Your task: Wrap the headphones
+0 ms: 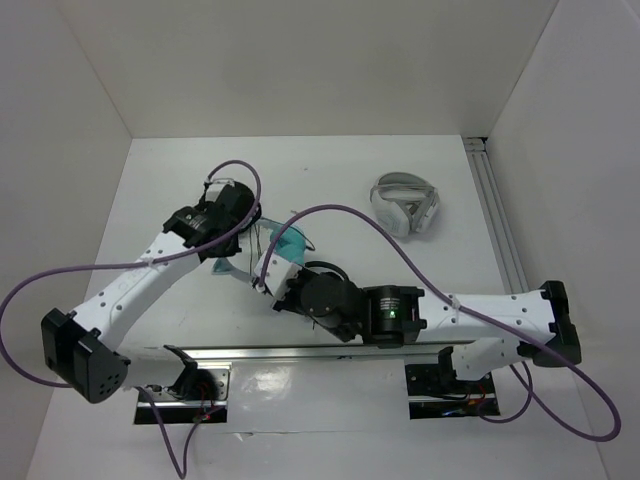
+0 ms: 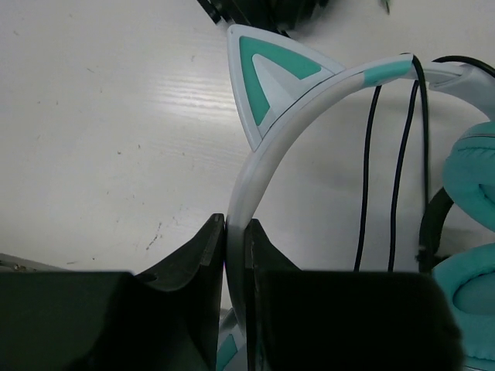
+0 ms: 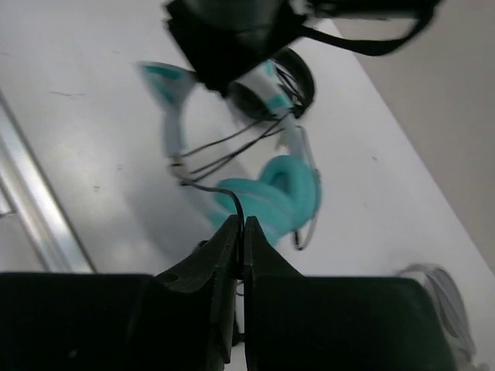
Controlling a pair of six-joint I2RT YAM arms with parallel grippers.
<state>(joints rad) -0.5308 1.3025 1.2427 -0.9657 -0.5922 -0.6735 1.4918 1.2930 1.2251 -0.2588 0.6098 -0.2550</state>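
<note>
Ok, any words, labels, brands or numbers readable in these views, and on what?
No readable text in any view.
The headphones: plain teal patches, no print.
The white-grey headphones: too small to tell any marking.
The green light on the right arm: a lamp, no sign.

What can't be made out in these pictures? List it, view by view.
Top external: the headphones mostly hidden beneath left arm and right arm; only some teal shows.
Left wrist: the headband is hidden inside the left pincer; earcups cut by the right edge.
Right wrist: motion blur; the cable is hidden inside the right pincer.
</note>
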